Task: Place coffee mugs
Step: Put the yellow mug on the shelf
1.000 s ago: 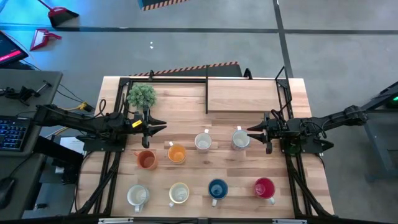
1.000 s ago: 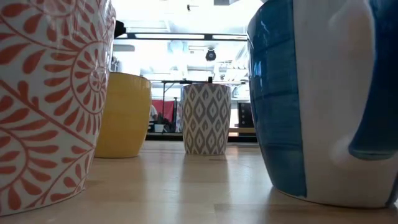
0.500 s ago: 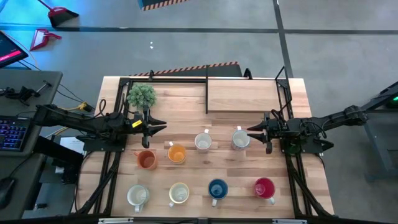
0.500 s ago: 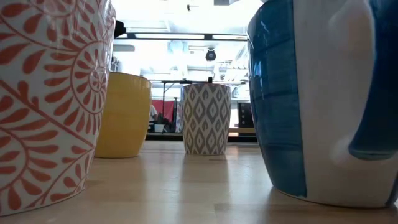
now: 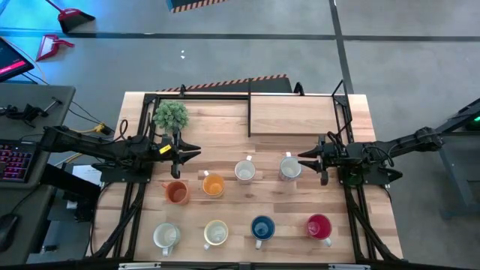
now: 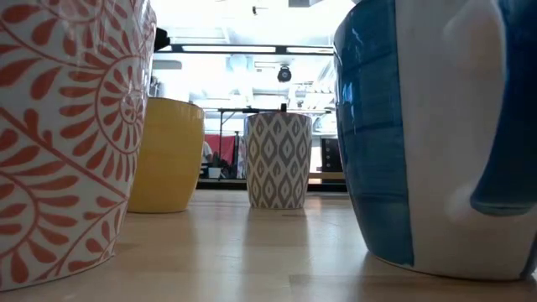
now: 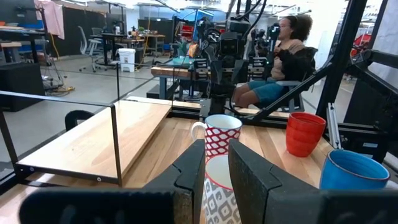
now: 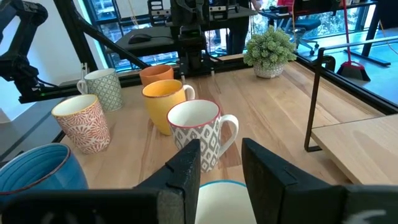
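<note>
I count eight mugs on the table in two rows of four — an orange pair and two pale ones behind, then two pale, a blue mug and a red mug in front. My left gripper hovers near the plant, fingers slightly apart, empty. My right gripper sits just beside a patterned mug — fingers apart.

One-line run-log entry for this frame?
mugs: eight, two rows | left gripper: hovering, empty | right gripper: by back-row mug, empty | plant: back left
</note>
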### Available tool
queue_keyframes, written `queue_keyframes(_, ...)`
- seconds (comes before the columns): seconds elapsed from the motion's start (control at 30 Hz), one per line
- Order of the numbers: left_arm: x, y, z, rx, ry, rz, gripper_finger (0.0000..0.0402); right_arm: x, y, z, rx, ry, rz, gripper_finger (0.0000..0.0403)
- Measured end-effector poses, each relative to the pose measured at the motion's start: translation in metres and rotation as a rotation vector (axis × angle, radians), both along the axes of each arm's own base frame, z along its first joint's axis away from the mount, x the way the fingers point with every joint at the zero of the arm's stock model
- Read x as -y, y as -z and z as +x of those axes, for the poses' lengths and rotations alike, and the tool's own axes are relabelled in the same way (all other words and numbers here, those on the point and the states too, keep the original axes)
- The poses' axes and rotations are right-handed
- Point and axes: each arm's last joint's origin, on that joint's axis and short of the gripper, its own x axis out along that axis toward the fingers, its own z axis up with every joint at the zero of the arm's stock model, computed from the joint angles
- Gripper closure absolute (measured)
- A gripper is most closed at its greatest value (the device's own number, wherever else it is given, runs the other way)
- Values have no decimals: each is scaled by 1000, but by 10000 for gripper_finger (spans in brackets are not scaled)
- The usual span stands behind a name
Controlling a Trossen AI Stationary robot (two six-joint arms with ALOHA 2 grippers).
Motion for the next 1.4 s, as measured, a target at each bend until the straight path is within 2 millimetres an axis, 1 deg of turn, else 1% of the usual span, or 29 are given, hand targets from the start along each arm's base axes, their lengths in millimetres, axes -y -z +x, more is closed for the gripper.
queue_keyframes(0.17, 0, 0, 0, -1, 1, -3, 342, 0, 0, 0, 4, 3, 1, 304)
queue_keyframes(0.3, 1, -1, 0, 19, 20, -63, 342, 0, 0, 0, 3, -3, 4, 304)
queue_keyframes(0.43, 0, -2, 0, 28, -5, -70, 342, 0, 1, 1, -4, 13, 76, 304)
queue_keyframes(0.67, 1, -15, 0, 171, 28, -63, 341, -1, 5, 7, -36, 54, 123, 304)
queue_keyframes(0.77, -1, -18, 3, 199, 21, -96, 341, 1, 1, 13, 20, 118, 158, 304)
queue_keyframes(0.83, -3, -23, 6, 187, 8, -97, 341, 2, -6, 15, 71, 127, 139, 304)
queue_keyframes(0.9, -6, -32, 11, 173, 13, -84, 341, 4, -17, 16, 100, 109, 114, 304)
queue_keyframes(1.03, -10, -55, 20, 99, 58, -57, 341, 6, -48, 15, 137, 44, 109, 304)
queue_keyframes(1.17, -12, -83, 21, 95, 71, -52, 341, 7, -81, 9, 119, 26, 98, 304)
queue_keyframes(1.27, -12, -90, 20, 33, 75, -83, 341, 8, -99, 7, 81, 26, 83, 304)
queue_keyframes(1.4, -12, -91, 21, -93, 62, -160, 341, 7, -108, 13, -42, 42, 121, 304)
